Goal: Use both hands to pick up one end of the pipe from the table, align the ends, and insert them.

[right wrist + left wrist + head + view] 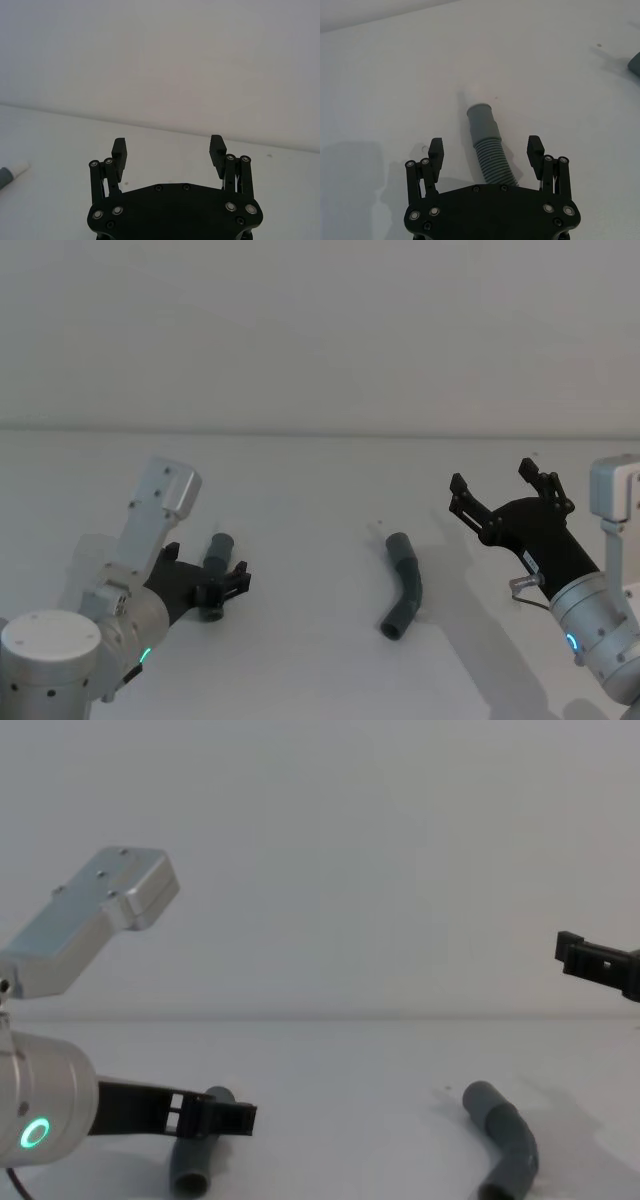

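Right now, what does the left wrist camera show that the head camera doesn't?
Left wrist camera: the first hose up close, with its fine ribs and a pale stub at the tip of its grey cuff. Head camera: the right gripper, open and raised, and the whole bent second hose. Both: the left gripper open astride the first hose on the white table.

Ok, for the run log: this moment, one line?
left claw open astride left pipe | right claw open, raised | right pipe on table
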Tool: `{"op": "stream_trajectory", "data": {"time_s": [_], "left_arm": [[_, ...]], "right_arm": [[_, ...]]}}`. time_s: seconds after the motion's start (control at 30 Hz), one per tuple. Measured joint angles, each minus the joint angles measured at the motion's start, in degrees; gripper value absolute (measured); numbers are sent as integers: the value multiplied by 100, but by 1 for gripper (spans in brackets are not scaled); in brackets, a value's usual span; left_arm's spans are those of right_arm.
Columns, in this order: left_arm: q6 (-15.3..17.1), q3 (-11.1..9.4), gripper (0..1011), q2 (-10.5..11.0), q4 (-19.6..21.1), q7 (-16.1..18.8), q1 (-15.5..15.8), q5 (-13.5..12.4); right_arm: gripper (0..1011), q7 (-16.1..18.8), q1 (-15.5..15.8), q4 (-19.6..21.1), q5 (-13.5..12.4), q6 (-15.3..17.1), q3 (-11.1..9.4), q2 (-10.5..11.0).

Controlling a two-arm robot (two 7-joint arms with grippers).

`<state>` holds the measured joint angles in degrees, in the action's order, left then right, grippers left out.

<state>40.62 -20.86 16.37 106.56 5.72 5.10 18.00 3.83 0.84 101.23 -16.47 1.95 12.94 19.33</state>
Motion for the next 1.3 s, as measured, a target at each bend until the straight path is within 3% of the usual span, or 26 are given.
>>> {"op": "stream_trajectory", "data": {"time_s": [0.7,1.3], "left_arm": [[150,54,1001,-255,-280,-23,152,-12],[180,-75,1001,-254,-461,-118,345,-200]], "right_arm": [[1002,0,0,0,0,0,0,0],[1002,0,0,0,0,0,0,0]]}}
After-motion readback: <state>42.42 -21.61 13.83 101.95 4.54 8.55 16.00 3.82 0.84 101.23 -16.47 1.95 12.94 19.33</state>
